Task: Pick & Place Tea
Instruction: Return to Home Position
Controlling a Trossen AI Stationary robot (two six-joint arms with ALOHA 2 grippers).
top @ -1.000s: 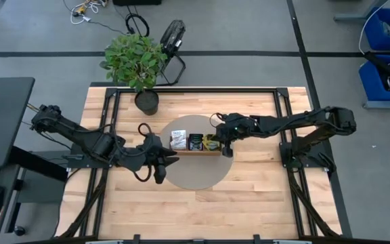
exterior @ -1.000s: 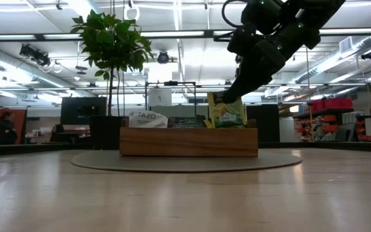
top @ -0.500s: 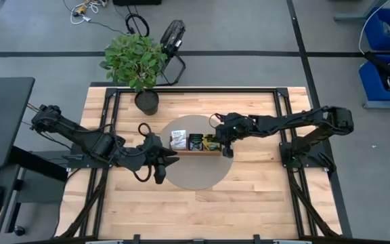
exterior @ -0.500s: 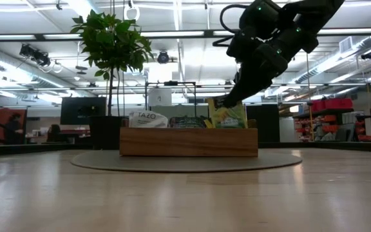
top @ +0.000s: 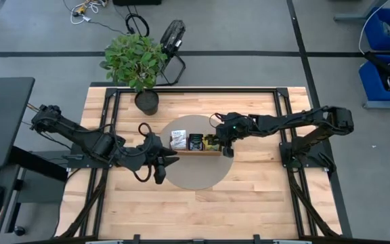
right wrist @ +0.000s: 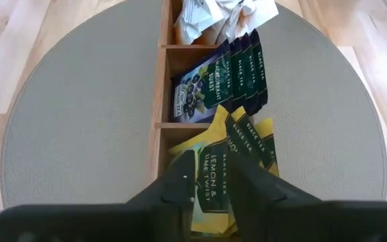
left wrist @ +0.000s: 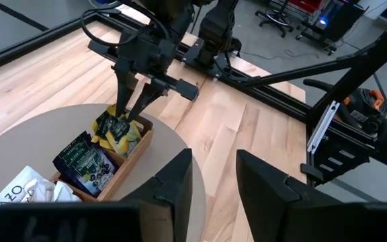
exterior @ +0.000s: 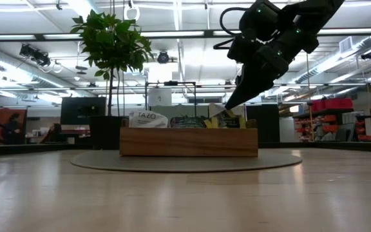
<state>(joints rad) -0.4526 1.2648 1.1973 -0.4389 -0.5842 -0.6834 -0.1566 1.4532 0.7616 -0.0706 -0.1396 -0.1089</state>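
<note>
A long wooden tray (exterior: 189,142) lies on a round grey mat (top: 195,177). It holds the tea in three compartments: white packets (right wrist: 213,13), dark blue packets (right wrist: 210,84) and yellow-green packets (right wrist: 247,144). My right gripper (right wrist: 212,171) hangs open over the yellow-green compartment, pointing steeply down, its fingers astride the front packet (right wrist: 210,195). The left wrist view shows that gripper (left wrist: 132,111) just above the yellow-green packets (left wrist: 116,129). My left gripper (top: 173,160) waits open above the mat's left edge, with nothing between its fingers. My right gripper's open fingers (exterior: 229,103) come from above, slanting in from the table's right. They stand on either side of the top edge (exterior: 221,115) of the front yellow-green packet. I cannot tell whether they touch it. The packet sits in the tray's compartment.
A potted plant (top: 135,61) stands at the table's far left, behind the mat. Black frame rails (top: 276,108) border the wooden tabletop. Bare wood lies toward the near edge (top: 195,210).
My right gripper has opened and let go of the yellow-green packet. The packet stood tall above the tray's rim between the fingers. It has now sunk into the right compartment, with only its top showing above the wall.
</note>
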